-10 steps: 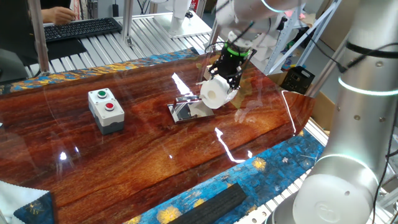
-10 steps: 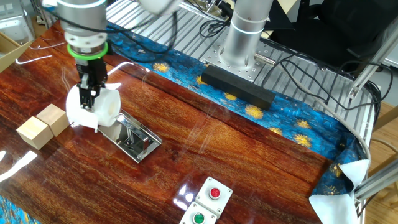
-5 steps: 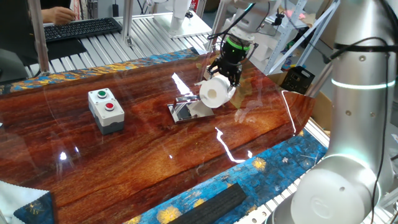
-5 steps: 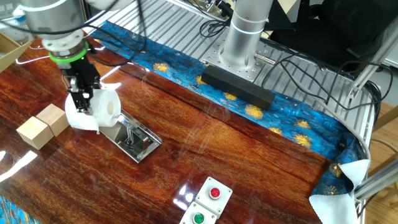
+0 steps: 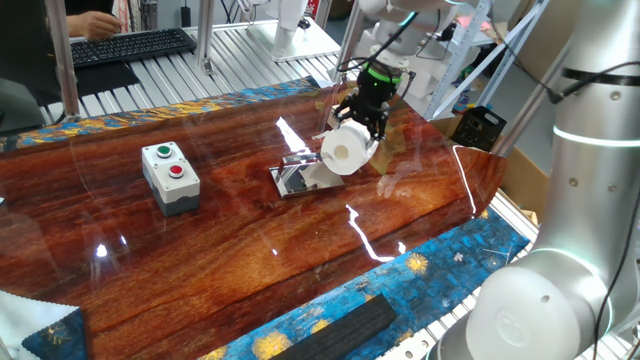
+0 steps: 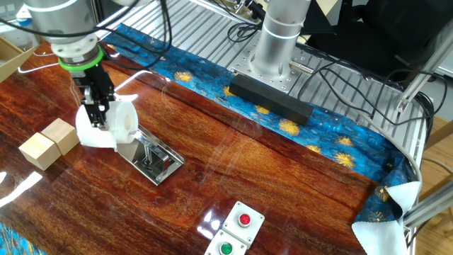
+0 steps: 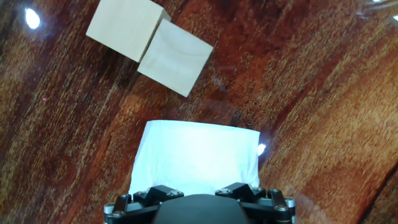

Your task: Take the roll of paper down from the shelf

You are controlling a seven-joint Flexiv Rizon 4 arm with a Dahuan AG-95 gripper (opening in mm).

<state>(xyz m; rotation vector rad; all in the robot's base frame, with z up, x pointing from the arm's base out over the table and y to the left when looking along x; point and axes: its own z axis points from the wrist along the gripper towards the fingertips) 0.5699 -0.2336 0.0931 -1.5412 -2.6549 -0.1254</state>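
The white roll of paper (image 5: 345, 150) is held in my gripper (image 5: 362, 122), which is shut on it from above. The roll hangs at the far end of the chrome shelf (image 5: 293, 178), over the edge of its mirror-like base plate. In the other fixed view the roll (image 6: 119, 122) sits under the gripper (image 6: 95, 112), at the left end of the shelf (image 6: 154, 159). In the hand view the roll (image 7: 196, 152) fills the space just ahead of the gripper (image 7: 196, 194). I cannot tell whether the roll still touches the shelf.
Two tan wooden blocks (image 6: 48, 142) lie just left of the roll, and they also show in the hand view (image 7: 149, 37). A grey button box (image 5: 170, 176) stands to the left on the wooden table. A black bar (image 6: 269, 98) lies on the blue cloth.
The roll has stayed almost in place at the end of the shelf. The wrist and upper arm have shifted slightly, with the grip still shut.
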